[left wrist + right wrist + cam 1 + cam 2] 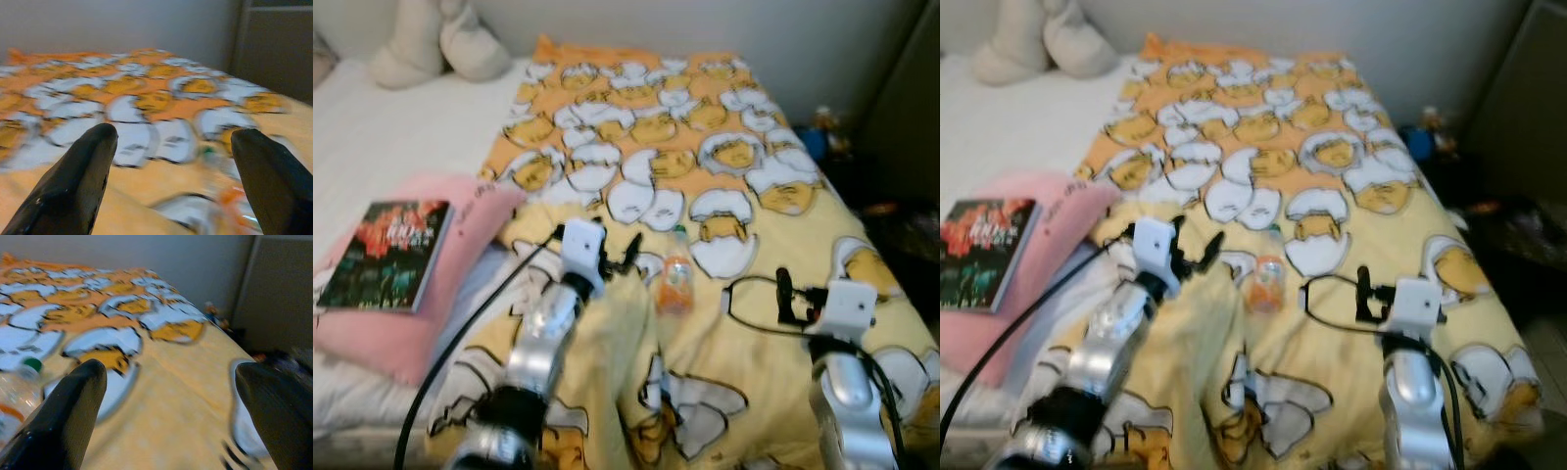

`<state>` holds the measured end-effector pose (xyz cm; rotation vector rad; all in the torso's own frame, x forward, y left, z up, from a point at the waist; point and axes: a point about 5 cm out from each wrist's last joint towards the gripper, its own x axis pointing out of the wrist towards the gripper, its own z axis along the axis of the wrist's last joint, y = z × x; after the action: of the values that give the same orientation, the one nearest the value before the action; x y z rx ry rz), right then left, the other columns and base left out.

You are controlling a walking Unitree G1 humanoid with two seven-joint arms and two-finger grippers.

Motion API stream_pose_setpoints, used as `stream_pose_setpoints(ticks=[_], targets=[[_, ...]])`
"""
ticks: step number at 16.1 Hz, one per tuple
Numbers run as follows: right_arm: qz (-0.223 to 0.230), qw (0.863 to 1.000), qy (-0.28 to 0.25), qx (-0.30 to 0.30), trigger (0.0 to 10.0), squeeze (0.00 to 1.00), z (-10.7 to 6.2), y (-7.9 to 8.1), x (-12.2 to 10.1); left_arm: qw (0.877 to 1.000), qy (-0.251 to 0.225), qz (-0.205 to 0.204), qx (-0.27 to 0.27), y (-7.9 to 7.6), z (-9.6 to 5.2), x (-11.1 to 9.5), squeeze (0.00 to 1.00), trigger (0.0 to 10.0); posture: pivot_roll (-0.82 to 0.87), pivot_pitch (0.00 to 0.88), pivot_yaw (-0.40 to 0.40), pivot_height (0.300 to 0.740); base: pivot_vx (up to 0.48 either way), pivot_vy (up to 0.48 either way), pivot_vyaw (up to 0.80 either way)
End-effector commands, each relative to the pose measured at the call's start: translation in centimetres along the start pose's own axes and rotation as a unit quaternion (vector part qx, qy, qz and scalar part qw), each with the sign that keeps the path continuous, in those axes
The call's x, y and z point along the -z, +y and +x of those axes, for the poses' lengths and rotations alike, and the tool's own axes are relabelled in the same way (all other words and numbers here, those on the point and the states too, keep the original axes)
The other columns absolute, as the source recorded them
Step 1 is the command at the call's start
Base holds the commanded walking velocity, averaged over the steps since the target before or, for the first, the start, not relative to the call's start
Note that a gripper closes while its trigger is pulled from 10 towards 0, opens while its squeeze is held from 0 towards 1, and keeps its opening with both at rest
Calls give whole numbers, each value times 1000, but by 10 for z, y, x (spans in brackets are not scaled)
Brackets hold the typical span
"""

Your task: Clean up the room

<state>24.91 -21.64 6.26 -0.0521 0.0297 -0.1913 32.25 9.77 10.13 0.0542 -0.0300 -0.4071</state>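
Book [389, 255] on pink pillow [460, 245] at far left. Left hand [619, 257] stretched forward over yellow egg-print blanket [705, 157], fingers spread open, just beside lying bottle [674, 279]. Right hand [781, 294] extended past bottle's other side, likewise open, empty.

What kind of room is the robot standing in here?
Most likely a bedroom. It faces a bed covered by a yellow-and-orange blanket printed with cartoon eggs, with cream stuffed cushions by the wall and a dark paperback book resting on a pink pillow.
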Motion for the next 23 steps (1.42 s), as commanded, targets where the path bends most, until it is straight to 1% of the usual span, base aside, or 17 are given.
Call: stream_pose_setpoints(ticks=[1, 2, 5, 7, 8, 9, 10, 11, 12, 13, 14, 15, 16, 17, 19, 21, 23], targets=[[8, 1000, 10, -22, 10000, 0, -7, 11, 5, 999, 35, 10, -17, 10, 2, 7, 0, 10000, -28, 0, 13, 740, 0, 0, 0], [5, 1000, 17, -24, 10000, 0, -14, 12, 9, 999, 50, 7, -6, 7, 8, 7, 0, 10000, -42, 0, 21, 740, 0, 0, 0], [10, 1000, 18, -19, 10000, 0, -18, 14, 10, 999, 37, -11, -2, 4, 13, 2, 0, 10000, -63, 0, 33, 740, 0, 0, 0], [23, 999, 17, -36, 10000, 0, -3, 27, 4, 1000, 24, -9, -17, 14, 11, -2, 0, 10000, -50, 0, 35, 740, 0, 0, 0], [29, 998, 25, -45, 10000, 0, 22, 37, -4, 997, -7, 74, 20, 22, 6, -17, 0, 10000, -1, 0, 15, 740, 0, 0, 0], [38, 998, 27, -52, 10000, 0, 35, 42, -9, 991, -15, 113, 65, 28, 0, -26, 0, 10000, 36, 0, 2, 740, 0, 0, 0], [42, 997, 30, -59, 10000, 0, 44, 47, -12, 988, -11, 130, 84, 35, -5, -31, 0, 10000, 75, 0, -9, 740, 0, 0, 0], [46, 996, 38, -67, 10000, 0, 58, 54, -16, 983, 4, 134, 122, 43, -20, -39, 0, 10000, 160, 0, -22, 740, 0, 0, 0], [48, 995, 51, -76, 10000, 0, 70, 62, -18, 979, 18, 114, 170, 41, -42, -50, 0, 10000, 219, 24, -29, 740, 0, 0, 0], [55, 994, 60, -77, 10000, 0, 75, 65, -18, 976, 23, 107, 188, 39, -49, -53, 0, 10000, 219, 24, -29, 740, 0, 0, 0], [69, 991, 80, -81, 10000, 0, 85, 74, -20, 973, 30, 97, 209, 35, -67, -65, 0, 10000, 307, 96, -35, 740, 0, 0, 0], [74, 990, 85, -83, 10000, 0, 87, 77, -21, 971, 32, 97, 217, 32, -74, -69, 0, 10000, 315, 105, -35, 740, 0, 0, 0], [88, 988, 96, -87, 10000, 0, 91, 85, -23, 965, 47, 100, 240, 28, -92, -75, 0, 10000, 367, 154, -40, 740, 0, 0, 0], [104, 985, 108, -91, 10000, 0, 93, 94, -24, 959, 63, 102, 256, 28, -105, -82, 0, 10000, 382, 168, -37, 740, 0, 0, 0], [115, 981, 131, -84, 10000, 0, 92, 103, -21, 958, 74, 88, 261, 25, -115, -92, 0, 10000, 407, 189, -33, 740, 0, 0, 0], [139, 975, 164, -53, 10000, 0, 90, 102, -12, 959, 84, 86, 258, 23, -119, -95, 0, 10000, 416, 202, -28, 740, 0, 0, 0], [135, 977, 156, -46, 10000, 0, 90, 101, -12, 958, 100, 85, 256, 22, -126, -96, 0, 10000, 419, 215, -19, 740, 0, 0, 0]])
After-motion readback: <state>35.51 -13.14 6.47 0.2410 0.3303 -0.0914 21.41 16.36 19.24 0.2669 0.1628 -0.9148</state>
